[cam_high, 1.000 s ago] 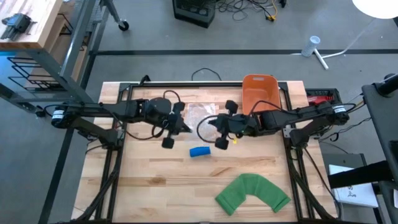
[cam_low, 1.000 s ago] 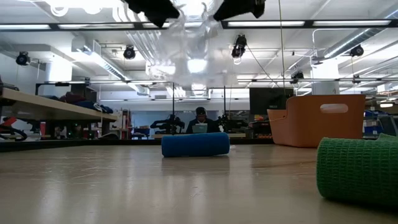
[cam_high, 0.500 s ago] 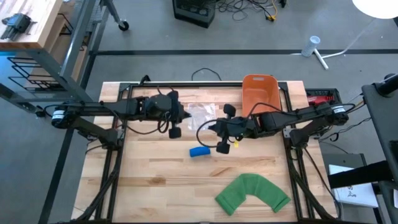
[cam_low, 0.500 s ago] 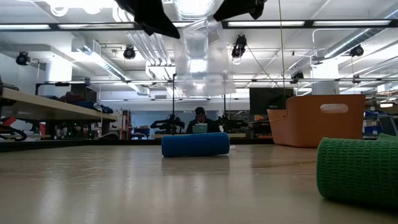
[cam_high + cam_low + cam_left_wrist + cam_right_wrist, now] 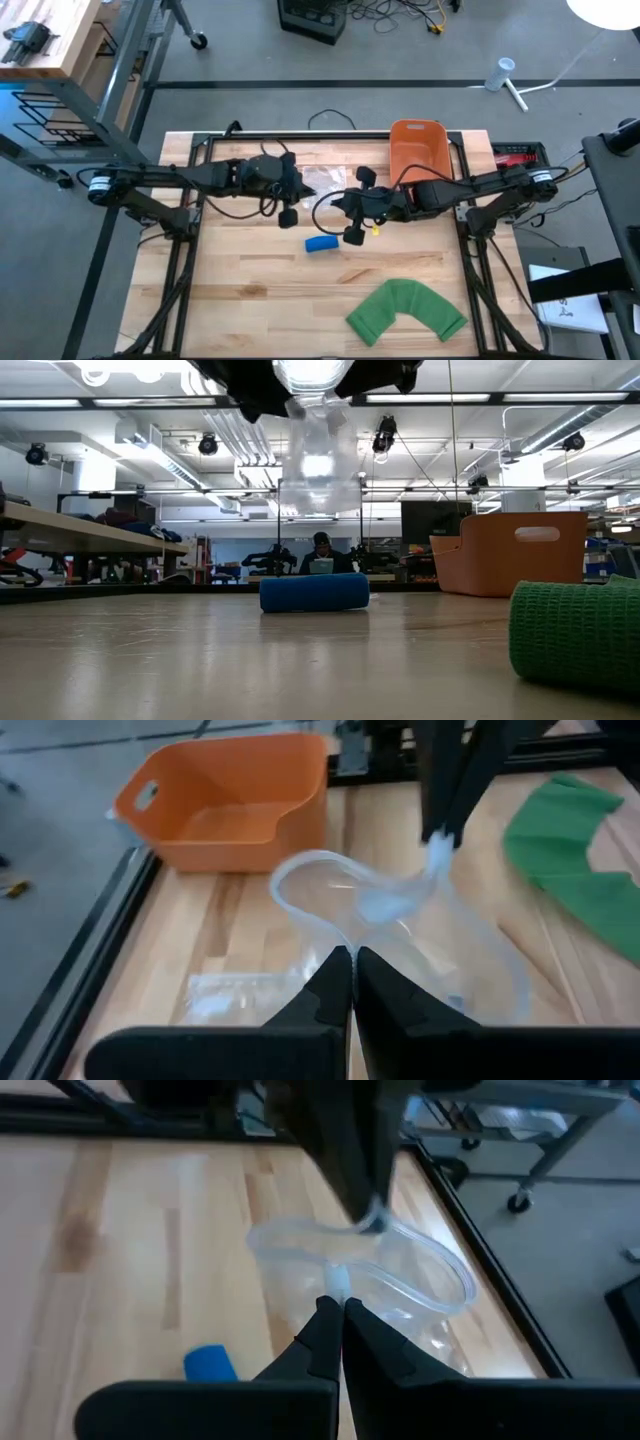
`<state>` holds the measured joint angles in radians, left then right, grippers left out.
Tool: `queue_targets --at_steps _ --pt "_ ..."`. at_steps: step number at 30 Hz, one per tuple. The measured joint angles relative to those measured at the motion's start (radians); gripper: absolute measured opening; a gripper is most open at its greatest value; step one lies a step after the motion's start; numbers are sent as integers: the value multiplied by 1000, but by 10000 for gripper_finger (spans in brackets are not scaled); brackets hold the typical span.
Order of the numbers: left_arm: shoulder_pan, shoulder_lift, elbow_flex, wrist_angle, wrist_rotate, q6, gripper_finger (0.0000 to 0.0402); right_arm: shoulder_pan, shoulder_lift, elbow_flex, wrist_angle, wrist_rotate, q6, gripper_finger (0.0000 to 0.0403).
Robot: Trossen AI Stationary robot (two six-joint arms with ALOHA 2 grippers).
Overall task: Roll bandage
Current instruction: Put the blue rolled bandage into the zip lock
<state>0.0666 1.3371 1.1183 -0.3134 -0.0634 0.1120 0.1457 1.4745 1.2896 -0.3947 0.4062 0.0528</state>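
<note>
Both arms meet over the middle of the table (image 5: pixel 250 290), holding a clear plastic bag (image 5: pixel 400 935) in the air between them. The left gripper (image 5: pixel 352 960) has its fingers pressed together, pinching one edge of the bag's open mouth. The right gripper (image 5: pixel 338 1308) has its fingers pressed together on the opposite edge of the mouth. The mouth is pulled into a wide loop between the two pinch points.

In the low view the bag (image 5: pixel 318 450) hangs well above the tabletop, its body drooping down from the grippers.

The rolled blue bandage (image 5: pixel 321 243) lies on the wood, just in front of the grippers and below the bag, touching neither. It lies on its side (image 5: pixel 314 591).

An orange bin (image 5: pixel 417 148) stands at the far edge. A green cloth (image 5: pixel 405 310) lies folded near the front right.
</note>
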Motion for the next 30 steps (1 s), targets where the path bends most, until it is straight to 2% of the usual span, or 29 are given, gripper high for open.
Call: queue_targets --at_steps 9,13,17,23,30 --pt "2 28 -2 -43 2 14 0 -12 -9 -2 -59 76 24 0" --pt "2 19 -2 20 5 14 0 -15 -4 -2 -44 65 20 0" --pt "2 35 -2 77 57 15 0 -15 28 -1 8 55 -11 0" --pt "2 41 -1 46 64 15 0 -15 38 -2 11 57 -10 0" --pt "2 24 -1 14 16 14 0 -15 14 -1 -7 62 -1 0"
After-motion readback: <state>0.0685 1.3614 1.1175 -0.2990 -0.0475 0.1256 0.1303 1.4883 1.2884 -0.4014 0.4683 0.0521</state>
